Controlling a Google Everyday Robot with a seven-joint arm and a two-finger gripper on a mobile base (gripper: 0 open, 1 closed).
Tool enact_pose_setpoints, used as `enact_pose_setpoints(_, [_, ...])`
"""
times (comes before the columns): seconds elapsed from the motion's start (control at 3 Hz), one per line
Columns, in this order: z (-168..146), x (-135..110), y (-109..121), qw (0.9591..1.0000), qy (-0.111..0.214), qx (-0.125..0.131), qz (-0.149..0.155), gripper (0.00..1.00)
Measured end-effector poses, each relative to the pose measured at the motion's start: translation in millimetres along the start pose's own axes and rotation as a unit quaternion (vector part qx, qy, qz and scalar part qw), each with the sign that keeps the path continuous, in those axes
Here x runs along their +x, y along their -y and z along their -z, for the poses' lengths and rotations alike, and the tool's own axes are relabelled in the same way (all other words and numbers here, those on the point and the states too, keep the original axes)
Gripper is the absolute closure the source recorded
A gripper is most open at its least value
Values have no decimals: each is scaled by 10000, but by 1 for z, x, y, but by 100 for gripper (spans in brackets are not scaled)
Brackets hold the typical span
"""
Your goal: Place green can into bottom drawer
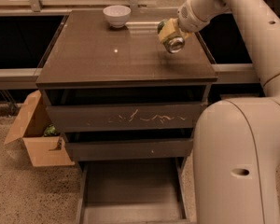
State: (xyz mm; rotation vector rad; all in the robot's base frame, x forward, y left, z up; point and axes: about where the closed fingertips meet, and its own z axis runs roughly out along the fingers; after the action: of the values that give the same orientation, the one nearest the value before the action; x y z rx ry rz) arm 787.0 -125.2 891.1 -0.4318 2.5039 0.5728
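My gripper (169,33) is above the right rear part of the brown cabinet top (107,59). Its yellowish fingers (166,31) are shut on the green can (174,43), which is tilted with its silvery end facing the camera and held just above the top. The bottom drawer (130,190) is pulled out at the foot of the cabinet, showing a plain flat floor with nothing in it. It lies well below and to the left of the gripper.
A white bowl (116,16) stands at the back of the cabinet top. The top drawer with pale scratches (126,118) and the middle drawer (128,148) are closed. An open cardboard box (35,136) sits on the floor at the left. My arm's large body (238,162) fills the lower right.
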Motion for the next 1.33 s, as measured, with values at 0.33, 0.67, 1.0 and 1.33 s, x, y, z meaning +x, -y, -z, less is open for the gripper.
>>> enact_pose_setpoints(0.33, [-3,3,-56,9937,-110,-503,999,100])
enact_pose_setpoints(0.67, [1,24,-110,9758,-191,-1132,1863,100])
enact_pose_setpoints(1.0, [7,40,-136,9623,-84,-1805,2032,100])
enact_pose_setpoints(1.33, [5,44,-142,9592,-129,-1897,2092,100])
